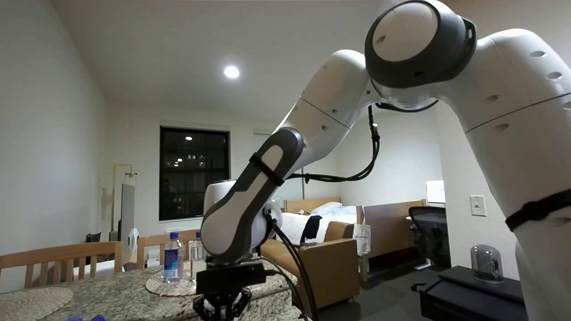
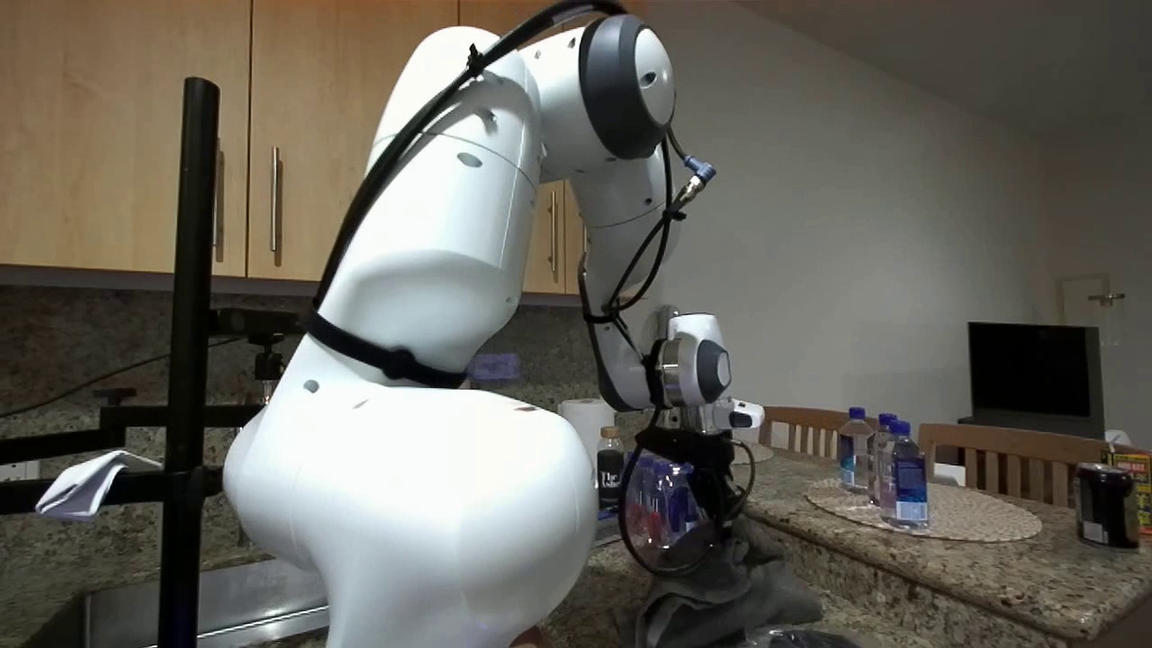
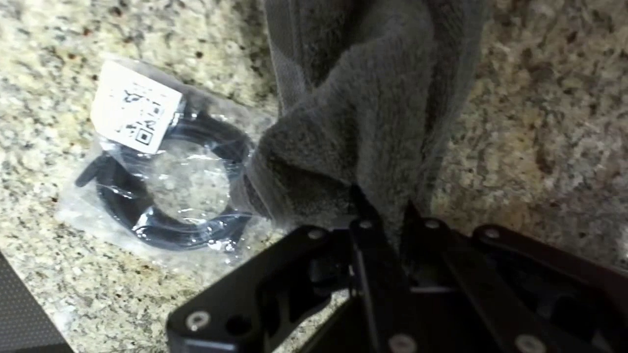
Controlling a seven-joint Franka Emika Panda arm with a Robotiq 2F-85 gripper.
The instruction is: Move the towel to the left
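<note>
The grey towel (image 3: 392,103) lies bunched on the granite counter, running from the top middle of the wrist view down to my fingers. My gripper (image 3: 382,196) is nearly closed, with a fold of towel pinched between its two fingertips. In an exterior view the towel (image 2: 729,589) is crumpled below the wrist, part of it rising toward the gripper. The fingers there are hidden by cables and towel. In an exterior view the gripper (image 1: 221,307) shows at the bottom edge, its fingertips cut off, and the towel is out of view.
A bagged coil of black cable (image 3: 122,191) with a white label touches the towel's left side in the wrist view. Bottles in clear wrap (image 2: 661,504) stand beside the gripper. A raised counter ledge (image 2: 900,576) holds several bottles (image 2: 909,477) and a dark can (image 2: 1105,506).
</note>
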